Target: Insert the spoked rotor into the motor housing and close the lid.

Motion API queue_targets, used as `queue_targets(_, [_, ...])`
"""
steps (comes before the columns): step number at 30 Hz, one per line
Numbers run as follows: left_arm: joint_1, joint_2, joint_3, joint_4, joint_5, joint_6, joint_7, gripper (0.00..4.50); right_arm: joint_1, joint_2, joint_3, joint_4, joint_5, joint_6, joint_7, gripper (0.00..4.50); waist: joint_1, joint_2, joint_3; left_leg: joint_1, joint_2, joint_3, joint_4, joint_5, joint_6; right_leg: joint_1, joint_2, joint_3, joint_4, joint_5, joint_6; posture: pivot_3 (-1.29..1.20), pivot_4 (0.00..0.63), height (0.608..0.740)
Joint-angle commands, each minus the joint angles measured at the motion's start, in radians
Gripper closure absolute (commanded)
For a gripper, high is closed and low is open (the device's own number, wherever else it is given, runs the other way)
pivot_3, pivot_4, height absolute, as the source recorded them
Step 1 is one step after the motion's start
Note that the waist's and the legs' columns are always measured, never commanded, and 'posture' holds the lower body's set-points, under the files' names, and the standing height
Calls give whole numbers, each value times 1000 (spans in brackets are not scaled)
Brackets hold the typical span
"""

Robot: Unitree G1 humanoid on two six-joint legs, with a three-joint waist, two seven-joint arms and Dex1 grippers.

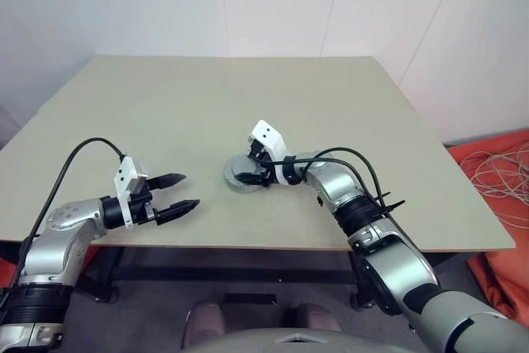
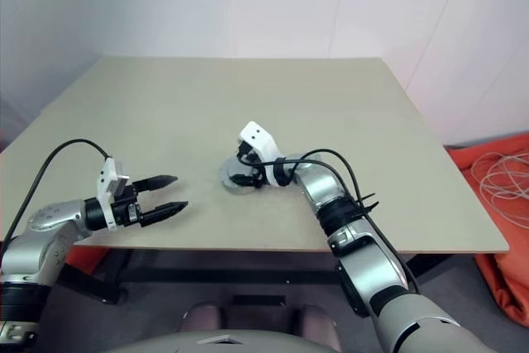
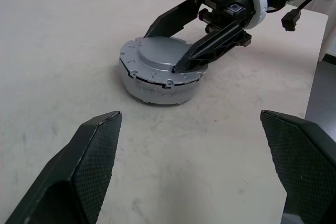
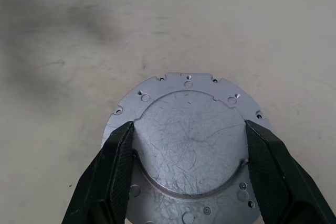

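Closing step, looks near done: the lid (image 3: 160, 66) sits silver face up on the motor housing (image 3: 157, 90), mid table (image 1: 165, 105). Right gripper (image 3: 181, 43) straddles the lid's raised centre, fingers touching its sides, gripping it. Next probably press or twist to seat it, then let go. Left gripper (image 1: 182, 192) is spread wide, holding nothing, well apart.

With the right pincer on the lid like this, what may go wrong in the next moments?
1. The right pincer has its fingers pressed against the sides of the lid's raised centre; they may slip off sideways.
2. The assembly stands loose on the table, and the open left pincer hovers apart from it, so a push may slide it.
3. A thin dark seam under the lid may mean it is not fully seated.
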Motion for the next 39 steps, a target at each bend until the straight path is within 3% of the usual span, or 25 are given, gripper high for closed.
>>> queue_targets(1, [-16,19,16,-18,-8,-1,-6,0,34,-38,36,54,-46,87,-1,1391,1,0,0,0,0,0,0,0,0,0,0,0,0,0,0,0,0,740])
queue_targets(14, [37,38,31,-42,-23,16,-19,0,40,2,-33,-21,1,-24,-51,1391,1,0,1,-3,0,0,0,0,0,-4,-1,0,0,0,0,0,0,740])
queue_targets(24, [39,33,29,-48,-25,20,-16,0,50,-9,-53,-103,19,-20,-67,1391,0,1,1,-8,0,0,-1,0,0,-9,0,0,1,0,0,0,0,740])
queue_targets(31, [32,28,24,-46,-25,19,-14,0,56,-8,-71,-124,35,-22,-73,1391,0,0,1,-20,0,1,-1,0,0,-20,0,1,4,0,0,0,0,740])
queue_targets(39, [32,29,24,-46,-25,19,-16,0,64,-17,-76,-155,47,-8,-65,1391,0,0,1,-22,0,1,-1,-1,0,-21,0,1,5,0,-1,0,0,740])
